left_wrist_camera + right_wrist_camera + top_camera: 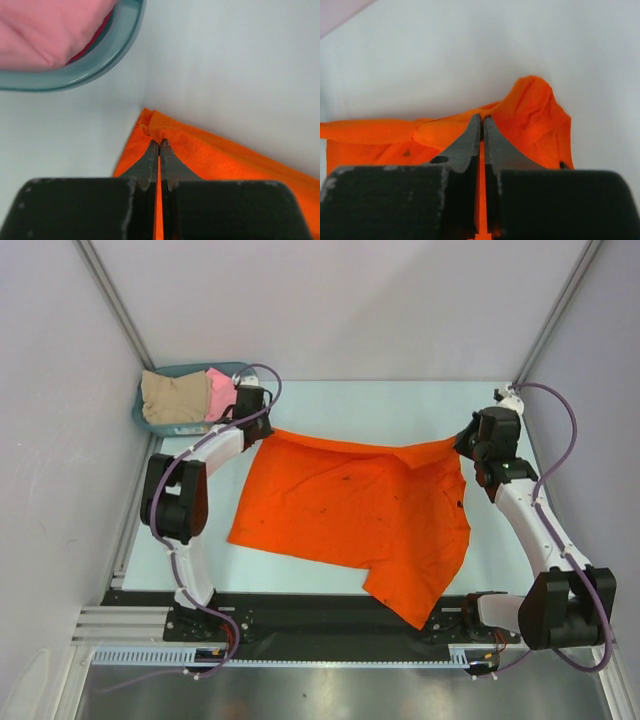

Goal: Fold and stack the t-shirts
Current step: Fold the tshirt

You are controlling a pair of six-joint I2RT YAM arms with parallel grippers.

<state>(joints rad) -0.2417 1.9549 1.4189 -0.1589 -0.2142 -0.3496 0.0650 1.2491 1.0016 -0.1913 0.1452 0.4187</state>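
Note:
The bright orange t-shirt (350, 510) lies spread across the middle of the table, one sleeve hanging toward the near edge. My left gripper (262, 430) is shut on its far left corner; in the left wrist view the gripper (160, 143) pinches a bunched bit of orange cloth (225, 160). My right gripper (462, 446) is shut on the far right corner, and the right wrist view shows it (482, 118) closed on a raised fold of the shirt (535, 110). A pink t-shirt (220, 392) and a beige t-shirt (172, 395) lie in the basket.
The teal plastic basket (190, 368) stands at the table's far left corner, close to my left gripper; its rim (100, 65) and the pink cloth (50, 30) fill the upper left of the left wrist view. White walls enclose the table on three sides.

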